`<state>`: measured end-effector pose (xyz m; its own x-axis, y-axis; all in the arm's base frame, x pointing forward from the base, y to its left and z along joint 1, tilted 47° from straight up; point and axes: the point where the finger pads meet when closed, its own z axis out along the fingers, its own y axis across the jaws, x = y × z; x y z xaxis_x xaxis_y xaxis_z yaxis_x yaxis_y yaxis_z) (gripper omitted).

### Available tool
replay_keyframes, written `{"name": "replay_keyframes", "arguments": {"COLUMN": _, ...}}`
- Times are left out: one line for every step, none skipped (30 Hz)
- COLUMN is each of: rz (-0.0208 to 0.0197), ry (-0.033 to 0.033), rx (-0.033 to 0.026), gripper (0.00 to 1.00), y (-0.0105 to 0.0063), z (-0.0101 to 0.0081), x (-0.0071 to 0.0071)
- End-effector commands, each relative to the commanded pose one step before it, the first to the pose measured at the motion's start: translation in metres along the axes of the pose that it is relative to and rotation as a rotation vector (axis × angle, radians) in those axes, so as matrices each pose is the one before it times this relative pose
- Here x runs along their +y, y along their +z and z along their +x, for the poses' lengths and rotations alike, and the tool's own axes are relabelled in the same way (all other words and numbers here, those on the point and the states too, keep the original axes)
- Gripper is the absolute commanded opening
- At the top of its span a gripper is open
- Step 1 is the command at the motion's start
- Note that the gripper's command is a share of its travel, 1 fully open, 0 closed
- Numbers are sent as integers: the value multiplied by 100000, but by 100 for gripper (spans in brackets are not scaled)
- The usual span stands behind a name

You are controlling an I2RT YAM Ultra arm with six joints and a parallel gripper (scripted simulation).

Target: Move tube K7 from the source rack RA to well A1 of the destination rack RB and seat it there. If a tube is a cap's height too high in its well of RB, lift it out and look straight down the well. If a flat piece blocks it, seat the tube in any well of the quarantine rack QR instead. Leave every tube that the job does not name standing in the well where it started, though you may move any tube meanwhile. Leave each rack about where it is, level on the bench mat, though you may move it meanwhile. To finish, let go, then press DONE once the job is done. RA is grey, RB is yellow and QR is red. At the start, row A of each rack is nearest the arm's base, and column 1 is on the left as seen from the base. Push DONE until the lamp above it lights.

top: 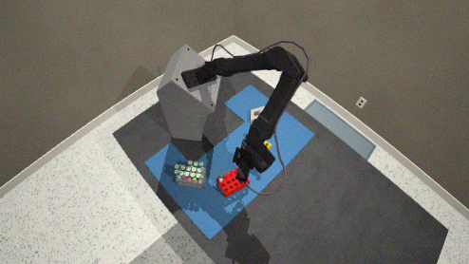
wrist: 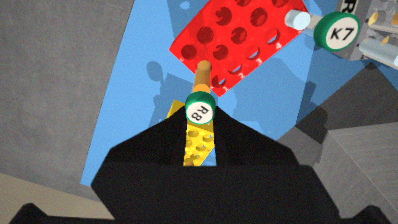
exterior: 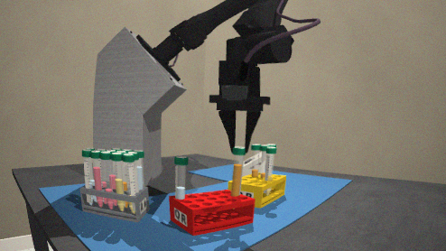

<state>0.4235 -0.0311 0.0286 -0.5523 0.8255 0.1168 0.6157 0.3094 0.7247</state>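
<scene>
My gripper (exterior: 239,146) is shut on the green cap of tube R8 (wrist: 200,108), which has an orange filling and hangs upright. Its lower end (exterior: 236,182) is at the back row of the red rack QR (exterior: 211,210), at or just inside a well near the rack's edge; I cannot tell which. Tube K7 (wrist: 336,31) (exterior: 181,177), with a pale filling, stands in a corner well of the red rack. The yellow rack RB (exterior: 258,187) stands just behind and holds several tubes. The grey rack RA (exterior: 113,199) is at the left, full of tubes.
The arm's grey tower base (exterior: 131,113) stands behind the grey rack. All three racks sit on a blue mat (top: 228,157). A small white plate (top: 256,113) lies on the mat's far part. A grey-blue panel (top: 339,128) lies at the bench's right edge.
</scene>
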Motion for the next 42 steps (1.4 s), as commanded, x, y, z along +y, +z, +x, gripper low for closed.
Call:
{"name": "replay_keyframes", "arguments": {"rz": 16, "ry": 803, "rx": -1070, "gripper": 0, "y": -1333, "z": -35, "x": -600}}
{"name": "replay_keyframes", "arguments": {"rz": 0, "ry": 0, "rx": 0, "gripper": 0, "y": 0, "z": 0, "x": 0}}
{"name": "replay_keyframes", "arguments": {"rz": 129, "ry": 0, "rx": -147, "gripper": 0, "y": -99, "z": -15, "x": -40}}
{"name": "replay_keyframes", "arguments": {"rz": -91, "ry": 0, "rx": 101, "gripper": 0, "y": -98, "z": 30, "x": -1}}
{"name": "replay_keyframes", "arguments": {"rz": -24, "ry": 0, "rx": 25, "gripper": 0, "y": -98, "z": 15, "x": -14}}
{"name": "replay_keyframes", "arguments": {"rz": -22, "ry": 0, "rx": 22, "gripper": 0, "y": -98, "z": 11, "x": -9}}
{"name": "replay_keyframes", "arguments": {"rz": 28, "ry": 0, "rx": -34, "gripper": 0, "y": -98, "z": -8, "x": -9}}
{"name": "replay_keyframes", "arguments": {"rz": 26, "ry": 0, "rx": -32, "gripper": 0, "y": -99, "z": -18, "x": 5}}
{"name": "replay_keyframes", "arguments": {"rz": -985, "ry": -1309, "rx": -1247, "gripper": 0, "y": -282, "z": -534, "x": 739}}
{"name": "replay_keyframes", "arguments": {"rz": -504, "ry": -650, "rx": -600, "gripper": 0, "y": -190, "z": -271, "x": 377}}
{"name": "replay_keyframes", "arguments": {"rz": -525, "ry": -424, "rx": -174, "gripper": 0, "y": -159, "z": -137, "x": 286}}
{"name": "replay_keyframes", "arguments": {"rz": -387, "ry": -340, "rx": -172, "gripper": 0, "y": -148, "z": -112, "x": 226}}
{"name": "replay_keyframes", "arguments": {"rz": -72, "ry": -43, "rx": 8, "gripper": 0, "y": -107, "z": -9, "x": 48}}
{"name": "replay_keyframes", "arguments": {"rz": 2, "ry": -3, "rx": -2, "gripper": 0, "y": -101, "z": 2, "x": 18}}
{"name": "replay_keyframes", "arguments": {"rz": 11, "ry": -3, "rx": -11, "gripper": 0, "y": -101, "z": 2, "x": 15}}
{"name": "replay_keyframes", "arguments": {"rz": 7, "ry": -3, "rx": -7, "gripper": 0, "y": -101, "z": 3, "x": 15}}
{"name": "replay_keyframes", "arguments": {"rz": 5, "ry": -3, "rx": -4, "gripper": 0, "y": -101, "z": 2, "x": 14}}
{"name": "replay_keyframes", "arguments": {"rz": 0, "ry": 0, "rx": 0, "gripper": 0, "y": 0, "z": 0, "x": 0}}
{"name": "replay_keyframes", "arguments": {"rz": 0, "ry": 0, "rx": 0, "gripper": 0, "y": 0, "z": 0, "x": 0}}
{"name": "replay_keyframes", "arguments": {"rz": 239, "ry": -3, "rx": -250, "gripper": 0, "y": -102, "z": -49, "x": -32}}
{"name": "replay_keyframes", "arguments": {"rz": -131, "ry": -3, "rx": 139, "gripper": 0, "y": -101, "z": 20, "x": 34}}
{"name": "replay_keyframes", "arguments": {"rz": -87, "ry": -3, "rx": 92, "gripper": 0, "y": -101, "z": 7, "x": 29}}
{"name": "replay_keyframes", "arguments": {"rz": -7, "ry": -3, "rx": 8, "gripper": 0, "y": -101, "z": -13, "x": 19}}
{"name": "replay_keyframes", "arguments": {"rz": 13, "ry": -3, "rx": -13, "gripper": 0, "y": -101, "z": -21, "x": 20}}
{"name": "replay_keyframes", "arguments": {"rz": 6, "ry": -3, "rx": -6, "gripper": 0, "y": -101, "z": -22, "x": 26}}
{"name": "replay_keyframes", "arguments": {"rz": 1, "ry": -3, "rx": -1, "gripper": 0, "y": -101, "z": -23, "x": 31}}
{"name": "replay_keyframes", "arguments": {"rz": 1, "ry": -3, "rx": -1, "gripper": 0, "y": -101, "z": -23, "x": 36}}
{"name": "replay_keyframes", "arguments": {"rz": 3, "ry": -3, "rx": -3, "gripper": 0, "y": -101, "z": -24, "x": 40}}
{"name": "replay_keyframes", "arguments": {"rz": 5, "ry": -3, "rx": -5, "gripper": 0, "y": -101, "z": -26, "x": 44}}
{"name": "replay_keyframes", "arguments": {"rz": 6, "ry": -3, "rx": -7, "gripper": 0, "y": -101, "z": -28, "x": 49}}
{"name": "replay_keyframes", "arguments": {"rz": -14, "ry": -3, "rx": 14, "gripper": 0, "y": -102, "z": -24, "x": 53}}
{"name": "replay_keyframes", "arguments": {"rz": -7, "ry": -3, "rx": 7, "gripper": 0, "y": -102, "z": -19, "x": 45}}
{"name": "replay_keyframes", "arguments": {"rz": -14, "ry": -3, "rx": 15, "gripper": 0, "y": -101, "z": -5, "x": 29}}
{"name": "replay_keyframes", "arguments": {"rz": -5, "ry": -2, "rx": 7, "gripper": 0, "y": -101, "z": 7, "x": 6}}
{"name": "replay_keyframes", "arguments": {"rz": 0, "ry": 0, "rx": 0, "gripper": 0, "y": 0, "z": 0, "x": 0}}
{"name": "replay_keyframes", "arguments": {"rz": 0, "ry": 0, "rx": 0, "gripper": 0, "y": 0, "z": 0, "x": 0}}
{"name": "replay_keyframes", "arguments": {"rz": 274, "ry": -2, "rx": -267, "gripper": 0, "y": -102, "z": -15, "x": -103}}
{"name": "replay_keyframes", "arguments": {"rz": -143, "ry": -2, "rx": 146, "gripper": 0, "y": -100, "z": 64, "x": -39}}
{"name": "replay_keyframes", "arguments": {"rz": 1041, "ry": 1422, "rx": 1260, "gripper": 0, "y": 117, "z": 565, "x": -815}}
{"name": "replay_keyframes", "arguments": {"rz": 1087, "ry": 1375, "rx": 1126, "gripper": 0, "y": 111, "z": 528, "x": -802}}
{"name": "replay_keyframes", "arguments": {"rz": 43, "ry": 34, "rx": 10, "gripper": 0, "y": -92, "z": 43, "x": -87}}
{"name": "replay_keyframes", "arguments": {"rz": -5, "ry": 1, "rx": 4, "gripper": 0, "y": -97, "z": 36, "x": -63}}
